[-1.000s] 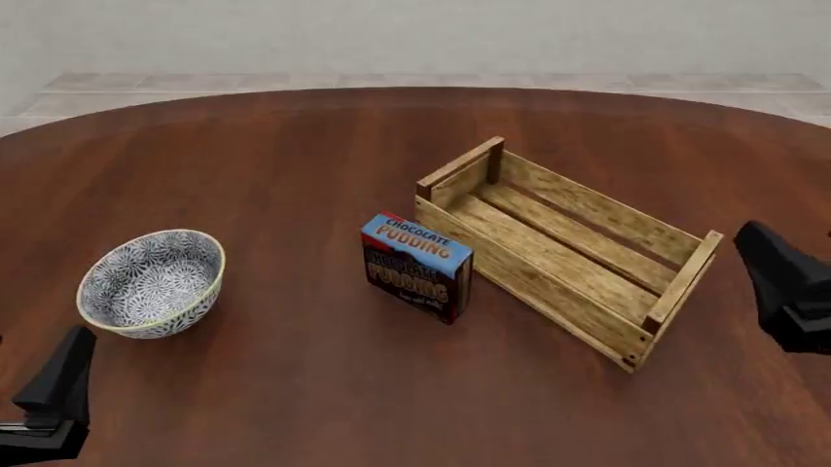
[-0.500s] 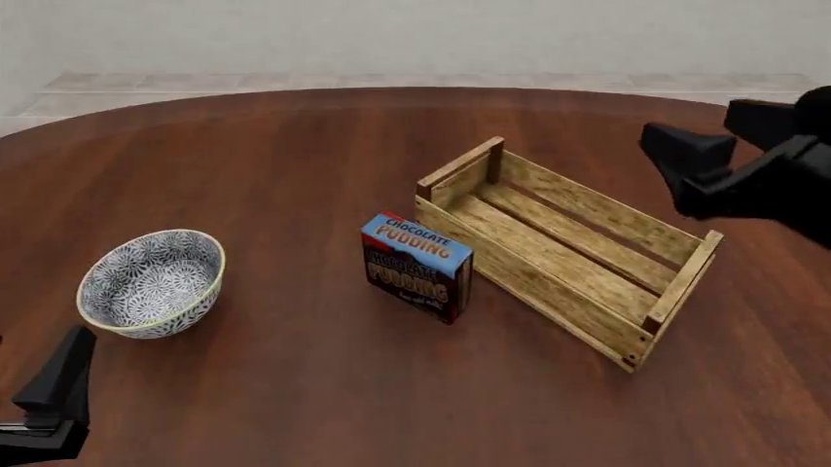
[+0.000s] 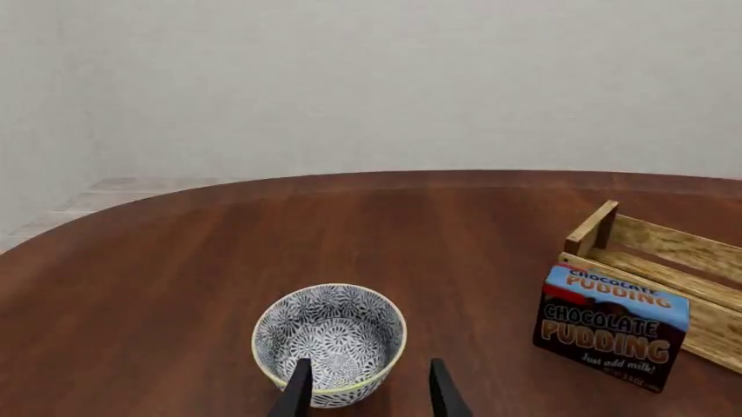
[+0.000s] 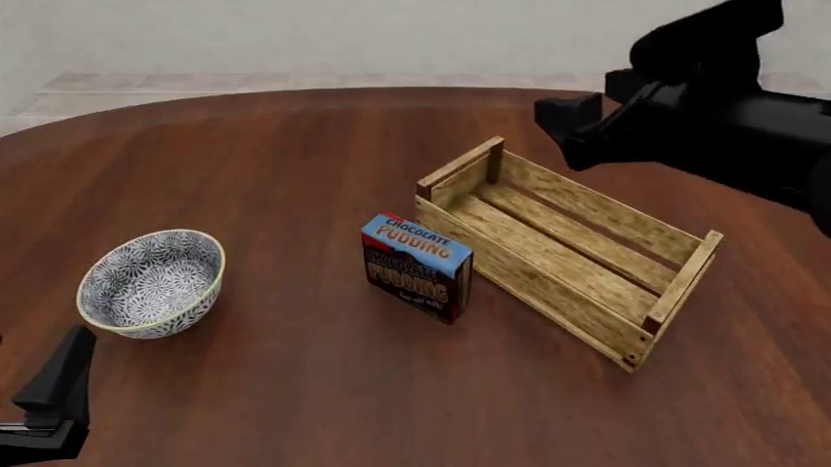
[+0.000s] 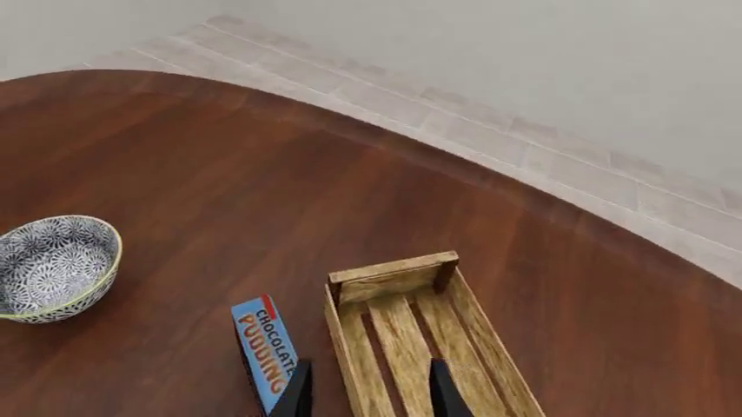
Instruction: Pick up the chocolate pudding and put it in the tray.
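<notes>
The chocolate pudding [image 4: 418,268] is a small carton with a blue top, standing upright on the table against the near left side of the tray [image 4: 571,248], a long wooden slat crate. My right gripper [image 4: 578,128] hangs high over the tray's far side, open and empty. In the right wrist view its fingertips [image 5: 295,393] frame the pudding [image 5: 264,352] and the tray's end [image 5: 394,276] far below. My left gripper [image 4: 54,394] is open and empty at the near left, just short of the bowl. The left wrist view shows the pudding [image 3: 611,326] and the tray [image 3: 666,261].
A round blue-white patterned bowl [image 4: 152,282] stands on the left of the dark wooden table [image 4: 299,156]; it shows just beyond the left gripper [image 3: 368,395] in the left wrist view [image 3: 330,334] and in the right wrist view [image 5: 52,265].
My right arm has risen from the table's right edge and swung left and farther away, to above the tray's far side. The left arm, pudding, tray and bowl have not moved.
</notes>
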{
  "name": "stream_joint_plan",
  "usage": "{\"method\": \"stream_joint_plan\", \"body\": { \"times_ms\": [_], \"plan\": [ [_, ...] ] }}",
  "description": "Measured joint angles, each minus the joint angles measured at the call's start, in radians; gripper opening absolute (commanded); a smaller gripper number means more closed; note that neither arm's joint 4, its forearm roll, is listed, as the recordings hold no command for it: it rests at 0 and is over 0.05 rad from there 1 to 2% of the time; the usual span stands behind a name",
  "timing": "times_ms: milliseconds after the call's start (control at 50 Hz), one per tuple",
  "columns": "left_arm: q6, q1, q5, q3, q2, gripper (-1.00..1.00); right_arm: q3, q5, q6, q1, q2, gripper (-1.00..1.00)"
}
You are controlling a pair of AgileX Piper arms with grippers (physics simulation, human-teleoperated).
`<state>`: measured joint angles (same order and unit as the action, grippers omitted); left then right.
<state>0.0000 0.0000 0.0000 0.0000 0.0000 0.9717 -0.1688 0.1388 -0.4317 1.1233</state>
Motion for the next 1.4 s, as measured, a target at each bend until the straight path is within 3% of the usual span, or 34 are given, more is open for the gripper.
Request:
{"method": "stream_joint_plan", "body": {
  "times_ms": [500, 1400],
  "plan": [
    [0.000, 0.000, 0.000, 0.000, 0.000, 1.00, 0.132, -0.034, 0.073, -0.126, 0.218, 1.00],
    [0.000, 0.000, 0.000, 0.000, 0.000, 1.00, 0.162, -0.086, 0.236, -0.239, 0.368, 1.00]
  ]
}}
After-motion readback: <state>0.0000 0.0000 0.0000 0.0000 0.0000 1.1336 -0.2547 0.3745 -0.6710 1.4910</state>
